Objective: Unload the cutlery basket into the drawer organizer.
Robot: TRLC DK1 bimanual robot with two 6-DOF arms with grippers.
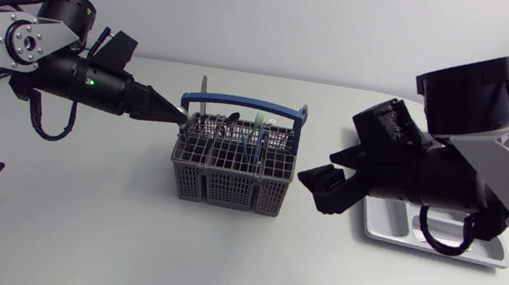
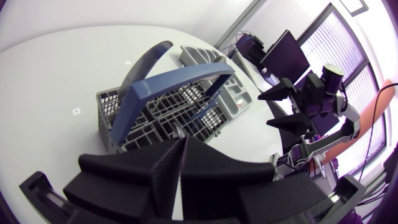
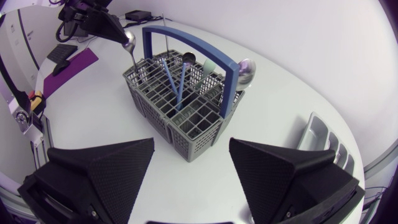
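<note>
- While pinched on the upturned bowl of a spoon (image 3: 129,42) at the left end of the basket (image 1: 230,173), set low and level from the left side: the left gripper (image 1: 178,111), tips pressed nearly together, seemingly on that bowl, with the stem down in a cell.
- Probably gripped at the top as the only part standing clear of the grid. Calls for a straight upward lift to keep the stem from catching.
- Hangs just beside the basket's right end, apart from it: the right gripper (image 1: 336,173), spread wide with nothing between the fingers, likely kept out of the way of the blue handle (image 3: 193,46).
- Sits mid-table between both arms: grey plastic lattice, several cells, blue hoop handle upright across the top.
- Holds blue-handled pieces (image 3: 166,71) crossed in the middle cells, a pale green one (image 3: 208,64), a dark spoon-like head (image 3: 188,59) and another shiny spoon bowl (image 3: 246,70) by the handle's far foot. Barely begun, by the look of it.
- Lies at the right, partly under the right arm: the drawer organizer (image 1: 385,233), a pale grey tray with divided slots. Cannot tell whether anything is in it.
</note>
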